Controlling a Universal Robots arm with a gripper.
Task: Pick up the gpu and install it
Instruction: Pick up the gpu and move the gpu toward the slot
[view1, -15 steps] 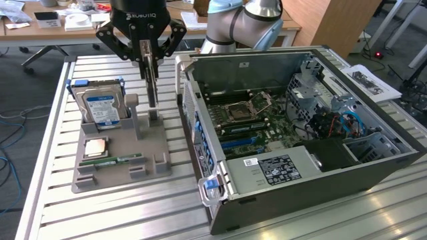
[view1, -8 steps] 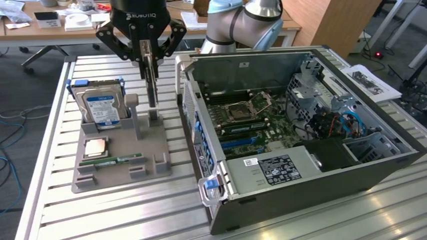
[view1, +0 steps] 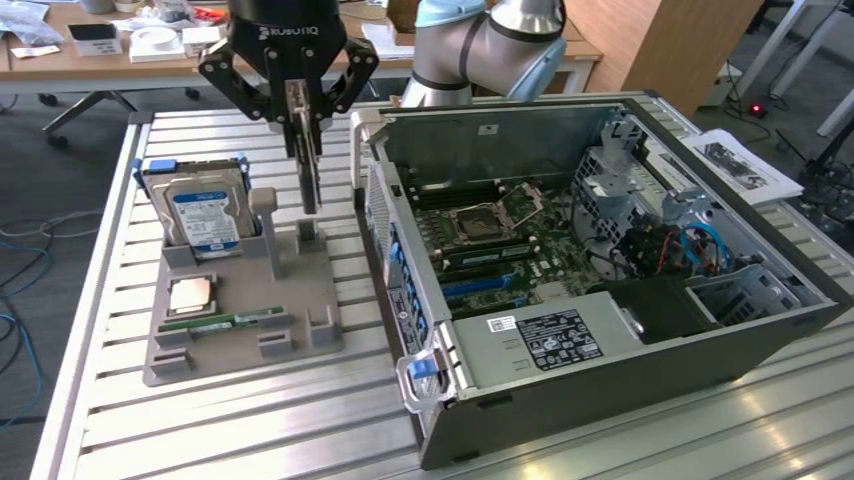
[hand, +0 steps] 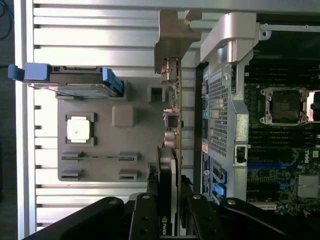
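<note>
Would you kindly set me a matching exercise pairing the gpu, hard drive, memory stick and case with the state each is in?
1. gpu
2. hard drive
3. memory stick
4. case

A. open, motherboard showing
B. upright in the fixture
C. held on edge by the gripper
D. flat on the fixture

Pairs: 1-C, 2-B, 3-D, 4-A.
</note>
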